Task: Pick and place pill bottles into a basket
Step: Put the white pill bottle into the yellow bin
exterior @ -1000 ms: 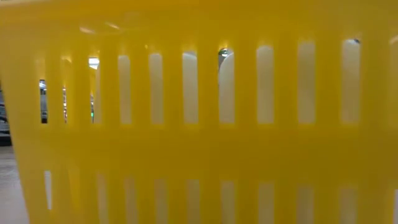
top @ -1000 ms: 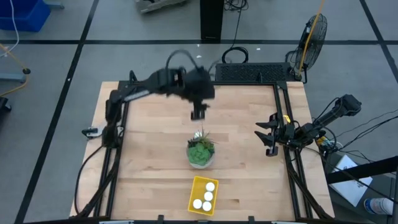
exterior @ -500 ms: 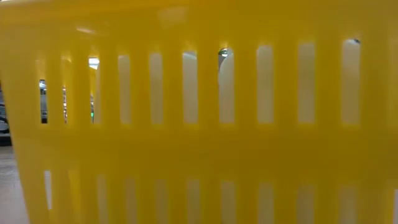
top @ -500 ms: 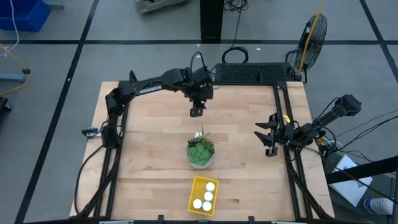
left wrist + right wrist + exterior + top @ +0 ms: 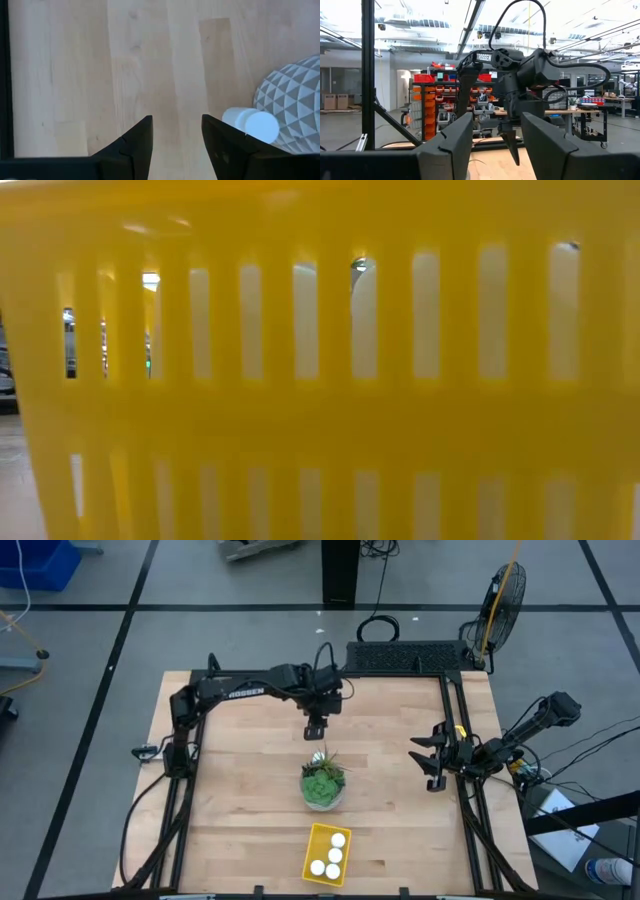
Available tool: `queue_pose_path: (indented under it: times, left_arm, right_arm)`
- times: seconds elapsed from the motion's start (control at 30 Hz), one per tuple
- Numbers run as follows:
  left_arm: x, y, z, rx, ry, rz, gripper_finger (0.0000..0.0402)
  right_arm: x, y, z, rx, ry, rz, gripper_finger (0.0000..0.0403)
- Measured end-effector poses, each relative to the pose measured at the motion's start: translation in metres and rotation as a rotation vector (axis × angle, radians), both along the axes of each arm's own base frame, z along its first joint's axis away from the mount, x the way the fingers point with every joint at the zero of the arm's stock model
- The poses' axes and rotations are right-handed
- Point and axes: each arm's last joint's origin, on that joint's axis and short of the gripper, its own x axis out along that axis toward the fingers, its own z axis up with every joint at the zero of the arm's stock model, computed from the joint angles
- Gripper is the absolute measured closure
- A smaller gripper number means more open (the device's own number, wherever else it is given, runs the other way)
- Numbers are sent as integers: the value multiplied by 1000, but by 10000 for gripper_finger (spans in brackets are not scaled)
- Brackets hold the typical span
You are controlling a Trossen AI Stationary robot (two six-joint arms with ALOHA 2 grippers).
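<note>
Left gripper (image 5: pixel 316 727) open and empty above last pill bottle (image 5: pixel 250 125) standing against plant pot (image 5: pixel 295 100), just off one fingertip; shift sideways to straddle before closing, then carry to basket (image 5: pixel 312 852).

"TROSSEN" on left arm (image 5: pixel 492 57)

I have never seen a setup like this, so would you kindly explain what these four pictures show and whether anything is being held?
Two dark robot arms work at a wooden table. The overhead picture shows the left gripper hovering open behind a potted plant, and the right gripper open, waiting at the table's right edge. Four pill bottles sit in the yellow basket, whose slotted wall fills the table-level picture. The left wrist camera sees a fifth bottle standing beside the plant's pot. The right wrist camera looks across at the other arm. Nothing is held.
</note>
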Motion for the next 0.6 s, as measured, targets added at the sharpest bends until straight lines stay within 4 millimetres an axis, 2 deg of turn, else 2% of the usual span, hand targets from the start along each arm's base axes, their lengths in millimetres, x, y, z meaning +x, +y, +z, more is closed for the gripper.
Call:
queue_pose_path:
  times: [0.23,0.6]
  left_arm:
    - [2,-5,1,100,28,23,206]
    - [0,-19,-1,88,91,20,129]
  right_arm:
    - [0,0,0,0,0,0,243]
    - [0,0,0,0,0,0,242]
